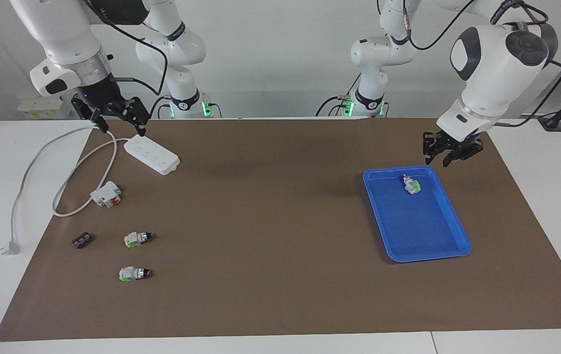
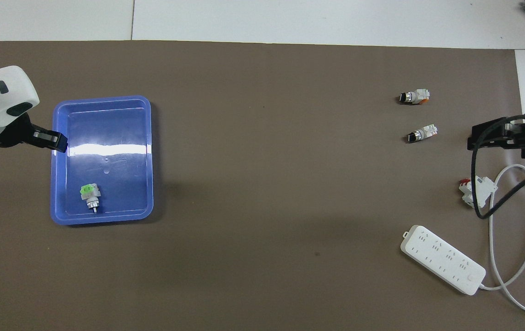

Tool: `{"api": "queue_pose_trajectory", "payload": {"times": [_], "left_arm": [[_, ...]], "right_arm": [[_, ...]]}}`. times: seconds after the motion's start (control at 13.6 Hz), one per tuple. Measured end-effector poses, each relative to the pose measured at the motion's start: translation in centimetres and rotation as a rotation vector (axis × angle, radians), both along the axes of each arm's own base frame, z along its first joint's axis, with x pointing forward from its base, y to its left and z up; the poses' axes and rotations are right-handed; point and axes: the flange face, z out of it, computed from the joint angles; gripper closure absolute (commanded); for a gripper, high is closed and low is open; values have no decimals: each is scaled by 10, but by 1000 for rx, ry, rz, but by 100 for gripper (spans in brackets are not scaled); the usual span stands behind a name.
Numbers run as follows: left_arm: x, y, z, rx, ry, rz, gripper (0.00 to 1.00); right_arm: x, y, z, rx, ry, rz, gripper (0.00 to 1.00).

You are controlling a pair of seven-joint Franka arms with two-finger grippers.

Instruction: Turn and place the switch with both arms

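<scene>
Brown tabletop [image 1: 270,221]: I find one switch [image 1: 411,185] in the blue tray [image 1: 457,231] at right, two switches [image 1: 135,255] unplaced lower left; left end effector [image 1: 446,155] empty, part-open, right end effector [image 1: 116,125] wide open.

Both arms are glossy white, built of rounded jointed segments. The left arm [image 1: 494,64] has dark grey oval patches on its big wrist housing and a round dark cap at the joint's end. The right arm [image 1: 62,39] carries a wide black band near the top of the facing view, then a ribbed silver collar above a black wrist piece with a small blue light. A grey oval patch marks its white side lug. Black cables loop along both arms. Black rings with white lettering circle the segments near the bases, where green lights glow. Each arm ends in a black gripper of open linkage bars: left gripper [image 1: 440,158], right gripper [image 1: 121,129].
</scene>
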Motion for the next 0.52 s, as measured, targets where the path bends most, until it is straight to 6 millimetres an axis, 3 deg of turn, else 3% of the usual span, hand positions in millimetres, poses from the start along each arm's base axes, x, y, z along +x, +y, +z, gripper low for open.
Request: {"api": "queue_pose_trajectory", "payload": {"times": [0.15,0.52], "left_arm": [[-4,1,20,2,7,15,1],[-15,5,54,4,-48,88,0]], "right_arm": [[-2,2,-2,0,4,6,0],[-2,4,-1,2,1,64,0]]}}
